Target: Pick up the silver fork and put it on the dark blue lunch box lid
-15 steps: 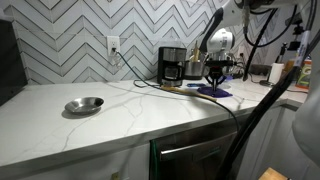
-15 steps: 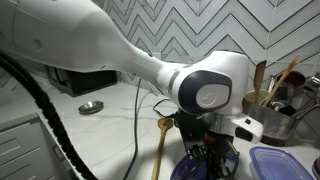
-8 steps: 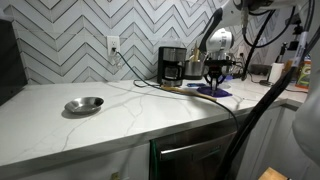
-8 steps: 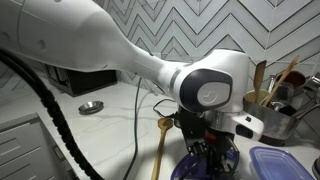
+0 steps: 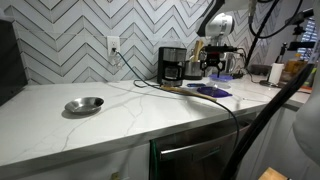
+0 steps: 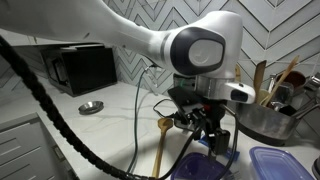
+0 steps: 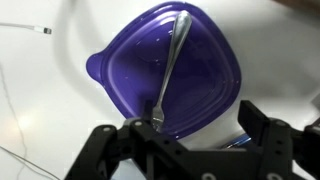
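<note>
White marble counter (image 5: 130,112) runs under a chevron-tiled wall (image 5: 70,35). In the wrist view the gripper (image 7: 185,150) hangs with its fingers (image 7: 262,135) spread wide and empty above the silver fork (image 7: 170,70), which lies flat on the dark blue lunch box lid (image 7: 210,85), running from 12 to 6 o'clock, so the placing looks done. That height likely keeps the fingers from nudging the fork, and the metal bowl (image 5: 84,105) sits well apart toward 9 o'clock.

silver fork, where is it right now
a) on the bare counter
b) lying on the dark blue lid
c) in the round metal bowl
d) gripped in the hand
B: in the wrist view the silver fork lies flat on the dark blue lid, and the hand is open above it, holding nothing.
</note>
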{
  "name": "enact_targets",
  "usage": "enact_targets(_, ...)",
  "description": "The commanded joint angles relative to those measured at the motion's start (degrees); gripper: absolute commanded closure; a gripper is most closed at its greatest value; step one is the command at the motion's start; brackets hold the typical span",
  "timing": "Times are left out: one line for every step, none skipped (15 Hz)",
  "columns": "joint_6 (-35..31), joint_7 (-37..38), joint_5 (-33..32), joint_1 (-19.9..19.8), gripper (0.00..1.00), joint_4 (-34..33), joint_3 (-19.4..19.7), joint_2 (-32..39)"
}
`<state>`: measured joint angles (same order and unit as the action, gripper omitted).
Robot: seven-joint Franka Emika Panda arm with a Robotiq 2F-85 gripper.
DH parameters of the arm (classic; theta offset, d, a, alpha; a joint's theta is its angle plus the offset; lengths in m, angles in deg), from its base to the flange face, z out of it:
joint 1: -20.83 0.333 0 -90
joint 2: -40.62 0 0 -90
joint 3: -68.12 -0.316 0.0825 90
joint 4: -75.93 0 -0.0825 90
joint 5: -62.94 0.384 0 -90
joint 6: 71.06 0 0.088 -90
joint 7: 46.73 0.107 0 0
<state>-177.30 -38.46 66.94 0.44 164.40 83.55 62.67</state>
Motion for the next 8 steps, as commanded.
enact_targets(6.6,-10.3,0.8,-0.6,0.0,1.1,-1.4,-5.8)
enact_targets(8.6,-13.4,0.8,-0.7,0.0,1.0,-1.5,-7.2)
enact_targets(10.6,-16.2,0.8,-0.7,0.0,0.8,-1.6,-8.5)
enact_targets(12.3,-18.8,1.0,-0.7,0.0,0.7,-1.6,-9.9)
enact_targets(14.0,-21.5,1.2,-0.7,0.0,0.7,-1.6,-11.1)
enact_targets(15.5,-23.3,1.1,-0.6,0.0,0.5,-1.4,-12.2)
enact_targets(16.1,-24.8,0.9,-0.4,0.0,0.7,-1.2,-13.3)
enact_targets(17.1,-26.3,0.7,-0.2,0.0,0.5,-1.1,-14.1)
